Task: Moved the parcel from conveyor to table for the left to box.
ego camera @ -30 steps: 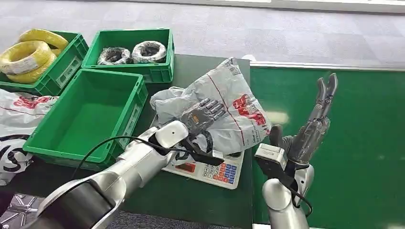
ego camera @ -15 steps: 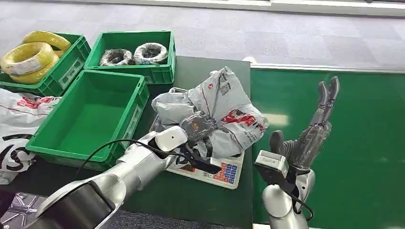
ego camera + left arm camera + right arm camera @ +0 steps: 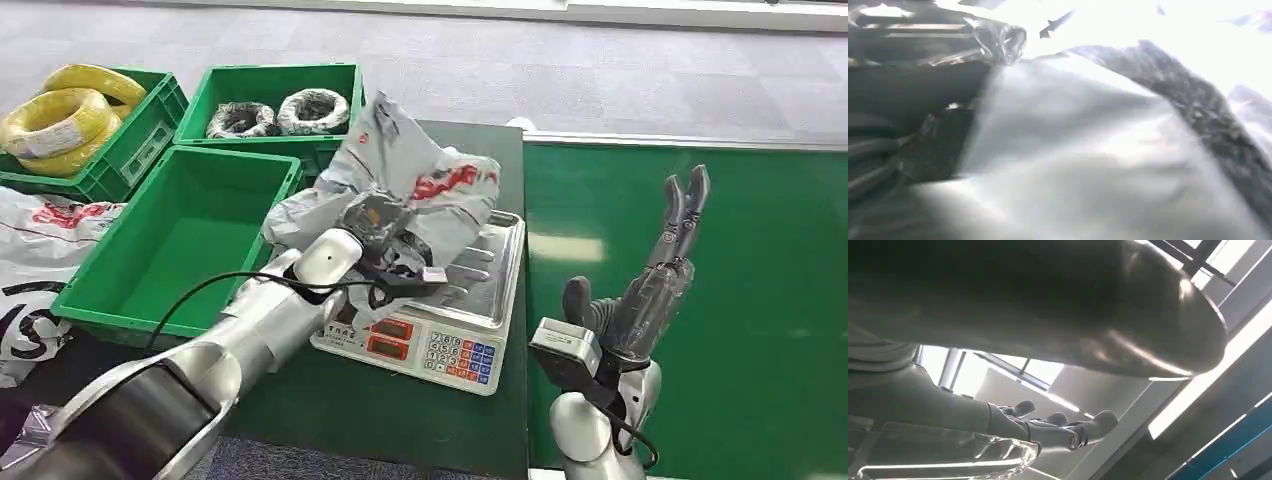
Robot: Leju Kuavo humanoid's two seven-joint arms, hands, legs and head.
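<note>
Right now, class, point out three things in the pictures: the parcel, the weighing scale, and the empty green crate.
parcel (image 3: 425, 185): head view, on its grey plastic near the red print.
weighing scale (image 3: 497, 262): head view, bare metal tray.
empty green crate (image 3: 180, 235): head view, its inner floor.

The left arm is reaching forward from the lower left, its hand (image 3: 372, 222) gripping the parcel (image 3: 420, 180) and holding it up — the fingers appear to be curled into the plastic, though the wrist picture is too blurred to confirm. The right hand (image 3: 655, 275) is standing upright, fingers extended together — holding nothing.
</note>
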